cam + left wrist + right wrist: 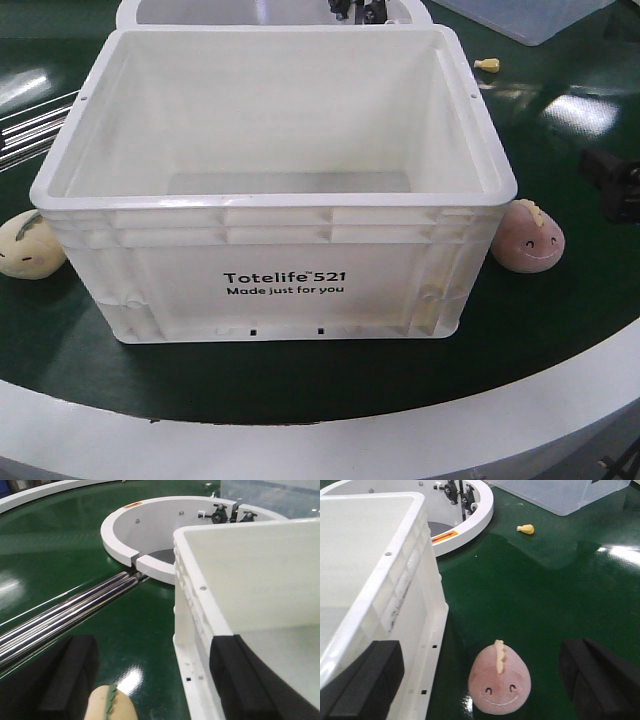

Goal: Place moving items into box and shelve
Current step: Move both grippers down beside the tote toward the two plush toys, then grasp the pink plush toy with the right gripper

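Note:
The box (275, 190), a white crate printed "Totelife 521", stands empty in the middle of the green table. A cream-yellow toy (30, 245) lies against its left side and a pink smiling toy (528, 237) against its right side. My left gripper (157, 680) is open above the cream toy (111, 705), which shows near the left finger (70, 680); the other finger is left of the box. My right gripper (482, 682) is open above the pink toy (500, 680) without touching it. Its left finger (365, 685) is right of the box.
A white ring-shaped hub (150, 535) sits behind the box, with shiny metal rods (65, 615) running from it to the left. A tiny yellow piece (525, 529) and a clear tub (560, 492) lie at the back right. The table's white edge (400, 440) curves close in front.

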Controlling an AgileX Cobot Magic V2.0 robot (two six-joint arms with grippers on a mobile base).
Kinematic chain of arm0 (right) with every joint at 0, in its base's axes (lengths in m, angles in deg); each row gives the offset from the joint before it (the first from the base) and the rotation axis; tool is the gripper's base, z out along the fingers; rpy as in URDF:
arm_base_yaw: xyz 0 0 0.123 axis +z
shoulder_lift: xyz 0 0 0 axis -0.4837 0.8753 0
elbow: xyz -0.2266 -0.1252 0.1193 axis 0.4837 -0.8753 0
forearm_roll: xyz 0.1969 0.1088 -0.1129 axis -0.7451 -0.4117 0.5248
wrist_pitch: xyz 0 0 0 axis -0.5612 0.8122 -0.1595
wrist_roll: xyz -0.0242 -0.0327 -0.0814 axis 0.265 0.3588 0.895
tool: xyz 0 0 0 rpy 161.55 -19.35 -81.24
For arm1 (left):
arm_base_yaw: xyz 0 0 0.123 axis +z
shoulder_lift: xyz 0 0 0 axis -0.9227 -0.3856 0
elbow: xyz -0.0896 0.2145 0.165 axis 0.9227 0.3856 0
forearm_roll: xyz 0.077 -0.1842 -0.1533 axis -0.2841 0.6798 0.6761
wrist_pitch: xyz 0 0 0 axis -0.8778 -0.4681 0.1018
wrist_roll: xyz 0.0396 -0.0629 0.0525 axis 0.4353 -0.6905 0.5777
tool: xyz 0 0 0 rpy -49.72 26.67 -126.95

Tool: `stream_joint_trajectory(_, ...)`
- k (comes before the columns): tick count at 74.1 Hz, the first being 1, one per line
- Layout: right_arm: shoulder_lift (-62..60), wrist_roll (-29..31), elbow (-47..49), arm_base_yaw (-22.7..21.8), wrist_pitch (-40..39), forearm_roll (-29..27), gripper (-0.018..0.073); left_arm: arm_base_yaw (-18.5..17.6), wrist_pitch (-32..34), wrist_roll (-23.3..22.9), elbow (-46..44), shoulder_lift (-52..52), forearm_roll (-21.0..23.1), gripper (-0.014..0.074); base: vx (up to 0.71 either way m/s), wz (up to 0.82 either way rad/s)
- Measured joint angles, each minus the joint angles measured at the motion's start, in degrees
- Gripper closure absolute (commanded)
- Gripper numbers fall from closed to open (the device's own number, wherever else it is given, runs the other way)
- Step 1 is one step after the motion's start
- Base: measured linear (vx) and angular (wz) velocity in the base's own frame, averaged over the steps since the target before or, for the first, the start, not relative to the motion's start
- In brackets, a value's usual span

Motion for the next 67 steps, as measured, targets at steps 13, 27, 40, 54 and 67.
stream_joint_trajectory(13,0.0,-0.8,0.0,-6.6,3.8,1.7,-0.0092,3.2,-4.4,-0.6,0.0,0.0,-2.7,0.0011,0.00,0.00)
stream_joint_trajectory(27,0.4,-0.8,0.1,-9.4,5.7,1.8,-0.0049,3.5,-4.9,-3.4,0.0,0.0,-2.9,0.0011,0.00,0.00)
stream_joint_trajectory(40,6.3,-0.7,5.3,-9.4,9.4,0.2,-0.0033,3.5,-5.2,-4.2,0.0,0.0,-2.9,0.0011,0.00,0.00)
stream_joint_trajectory(54,18.3,1.6,17.4,-9.4,16.7,-3.1,-0.0033,3.5,-5.2,-4.3,0.0,0.0,-2.9,0.0011,0.00,0.00)
stream_joint_trajectory(67,29.6,5.3,24.6,-9.4,21.9,-7.4,-0.0033,3.5,-5.2,-4.4,0.0,0.0,-2.9,0.0011,0.00,0.00)
